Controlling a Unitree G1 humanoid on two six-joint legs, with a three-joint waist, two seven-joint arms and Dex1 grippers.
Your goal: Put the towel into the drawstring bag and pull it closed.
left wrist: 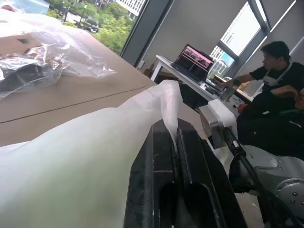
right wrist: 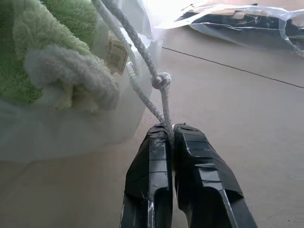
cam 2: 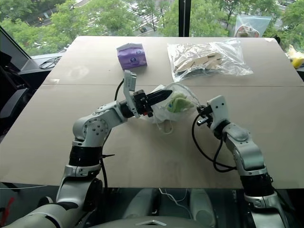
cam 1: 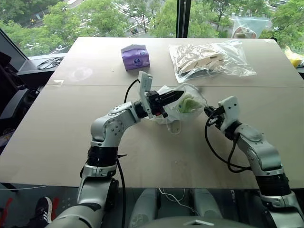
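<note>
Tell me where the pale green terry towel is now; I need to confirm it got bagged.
The pale green terry towel sits inside the thin white drawstring bag at the table's middle, between both grippers, in front of the purple tissue pack.

I see bare tan wooden table (cam 1: 57,137) along its near edge; a purple tissue pack (cam 1: 135,57) and clear plastic bag (cam 1: 209,59) crowd the far edge.

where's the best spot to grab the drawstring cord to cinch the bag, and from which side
Grip the cord just below its knot, where both strands run together into one thin line. Come from the bag's right side, away from the towel; the cord leads out there. The right gripper is already shut on it at that spot.
</note>
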